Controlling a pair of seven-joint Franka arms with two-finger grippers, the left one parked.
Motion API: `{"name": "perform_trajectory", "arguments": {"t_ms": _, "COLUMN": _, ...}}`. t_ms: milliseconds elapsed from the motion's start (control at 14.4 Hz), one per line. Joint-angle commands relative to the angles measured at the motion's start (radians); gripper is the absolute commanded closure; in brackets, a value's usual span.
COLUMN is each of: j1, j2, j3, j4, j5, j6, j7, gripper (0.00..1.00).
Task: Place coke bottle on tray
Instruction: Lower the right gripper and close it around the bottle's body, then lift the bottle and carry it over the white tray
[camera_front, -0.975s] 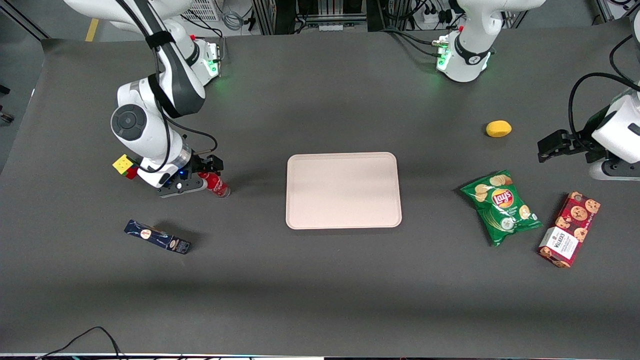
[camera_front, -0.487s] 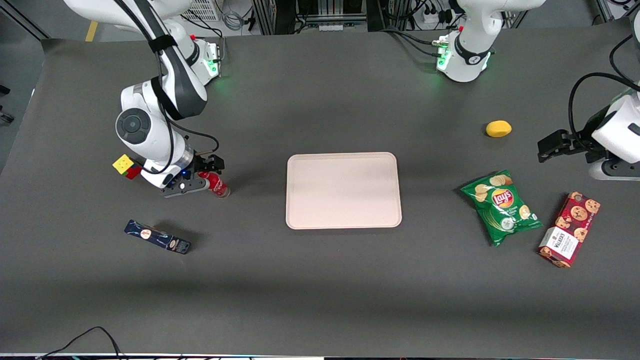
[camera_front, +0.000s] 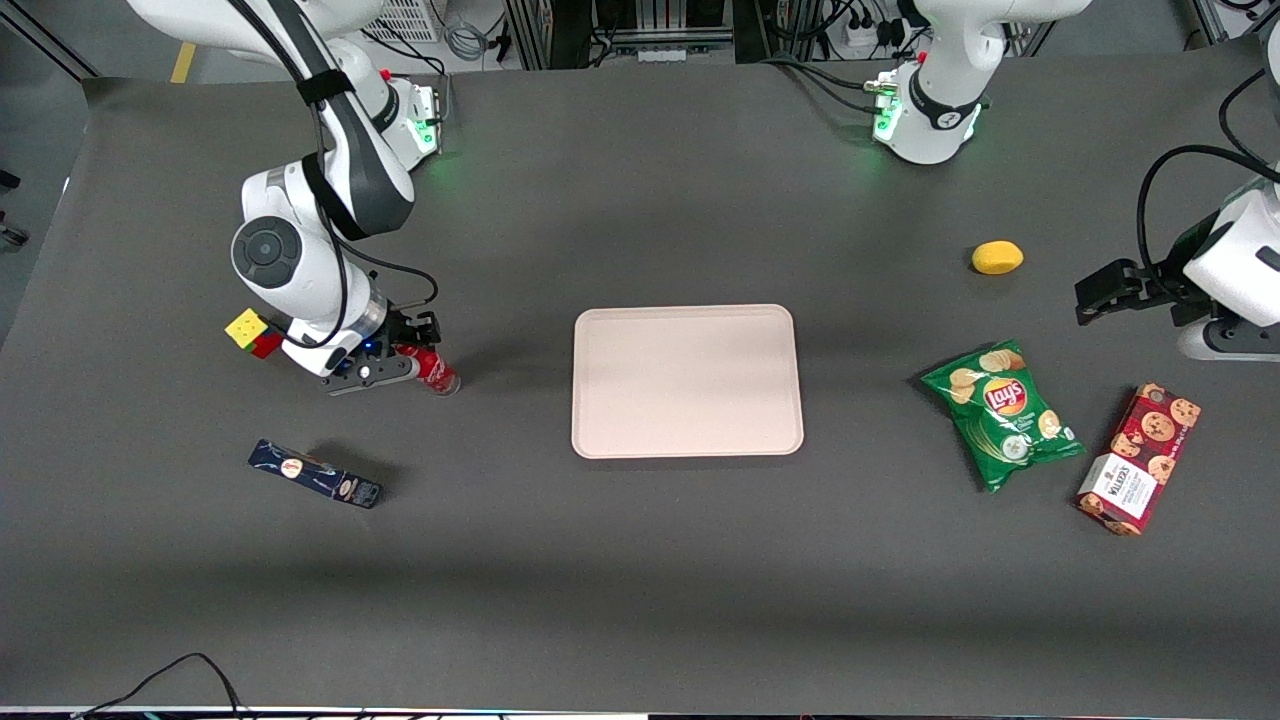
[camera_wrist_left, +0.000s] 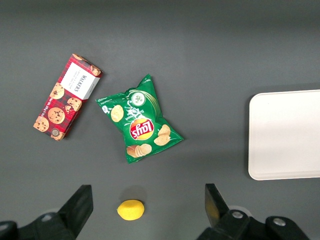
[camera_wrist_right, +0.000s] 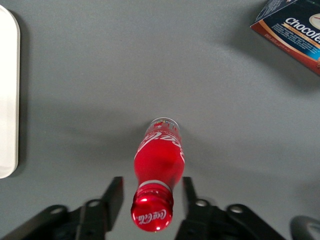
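Observation:
The coke bottle (camera_front: 428, 369) is red with a red cap and white script, and stands on the dark table toward the working arm's end. The right wrist view looks down on the coke bottle (camera_wrist_right: 156, 165) cap first. My right gripper (camera_front: 405, 354) is down around its neck. That gripper (camera_wrist_right: 151, 183) is open, with one dark finger on each side of the cap and a gap showing on both sides. The pale pinkish tray (camera_front: 688, 447) lies flat at the table's middle with nothing on it, and the tray's rim (camera_wrist_right: 7, 100) shows in the right wrist view.
A colour cube (camera_front: 250, 332) sits close beside my wrist. A dark blue oblong box (camera_front: 315, 474) lies nearer the front camera than the bottle. Toward the parked arm's end are a lemon (camera_front: 997, 257), a green crisp bag (camera_front: 1003, 412) and a red biscuit box (camera_front: 1138, 458).
My arm has barely moved over the bottle. The bottle has stayed where it was and the fingers remain apart.

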Motion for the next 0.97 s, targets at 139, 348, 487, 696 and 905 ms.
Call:
{"name": "perform_trajectory", "arguments": {"t_ms": 139, "j1": -0.002, "j2": -0.024, "j3": 0.0, "j4": -0.012, "j5": 0.005, "j6": 0.015, "j7": -0.026, "gripper": 1.0}}
{"name": "perform_trajectory", "arguments": {"t_ms": 348, "j1": 0.0, "j2": -0.034, "j3": 0.0, "j4": 0.041, "j5": 0.006, "j6": -0.05, "j7": -0.029, "gripper": 1.0}}
{"name": "perform_trajectory", "arguments": {"t_ms": 487, "j1": 0.0, "j2": -0.041, "j3": 0.0, "j4": 0.162, "j5": 0.009, "j6": -0.22, "j7": -0.029, "gripper": 1.0}}
{"name": "perform_trajectory", "arguments": {"t_ms": 696, "j1": 0.003, "j2": -0.076, "j3": 0.0, "j4": 0.32, "j5": 0.019, "j6": -0.403, "j7": -0.025, "gripper": 1.0}}
{"name": "perform_trajectory", "arguments": {"t_ms": 905, "j1": 0.003, "j2": -0.084, "j3": -0.001, "j4": 0.515, "j5": 0.019, "j6": -0.615, "j7": -0.021, "gripper": 1.0}}
